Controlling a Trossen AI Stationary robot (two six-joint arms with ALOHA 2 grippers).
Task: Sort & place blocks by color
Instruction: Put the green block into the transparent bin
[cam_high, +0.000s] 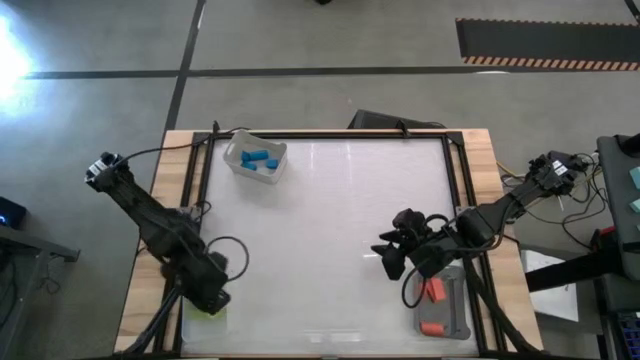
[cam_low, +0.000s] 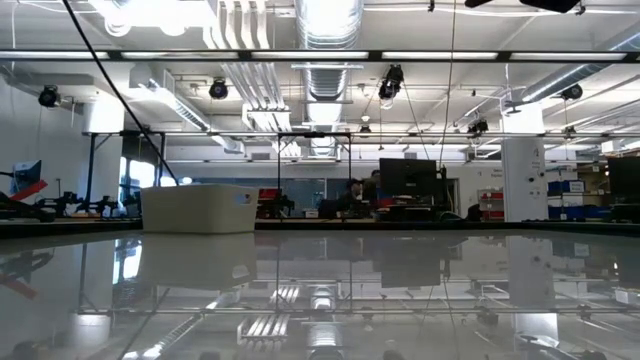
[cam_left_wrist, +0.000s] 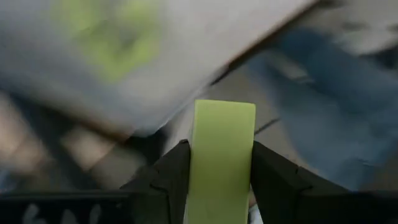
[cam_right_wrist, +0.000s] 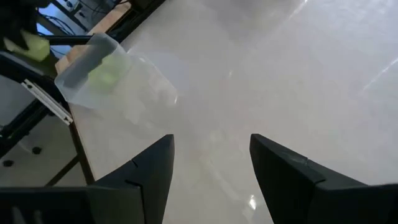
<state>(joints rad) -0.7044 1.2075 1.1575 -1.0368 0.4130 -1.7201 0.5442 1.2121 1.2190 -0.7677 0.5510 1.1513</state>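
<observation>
Your left gripper (cam_left_wrist: 221, 186) is clamped on a yellow-green block (cam_left_wrist: 222, 155), which stands upright between the fingers. In the high view this gripper (cam_high: 207, 295) sits at the table's near left corner, over the clear tray (cam_high: 203, 312) where a green patch shows. The wrist view is blurred, so you cannot confirm how the block lines up with the tray walls. The risk is a release off-centre: the block strikes the rim and lands on the white table (cam_high: 330, 220) or over the edge, which is very close here. A tilted block could also catch on one finger as the jaws part and drop sideways.

Your right gripper (cam_right_wrist: 211, 180) hangs with fingers spread and nothing between them, beside the grey tray (cam_high: 445, 305) holding the orange-red blocks (cam_high: 434, 292). The blue blocks (cam_high: 260, 159) lie in the far clear tray (cam_high: 255, 158). No loose blocks appear on the table, so this may be among the last placements; check before you release.
</observation>
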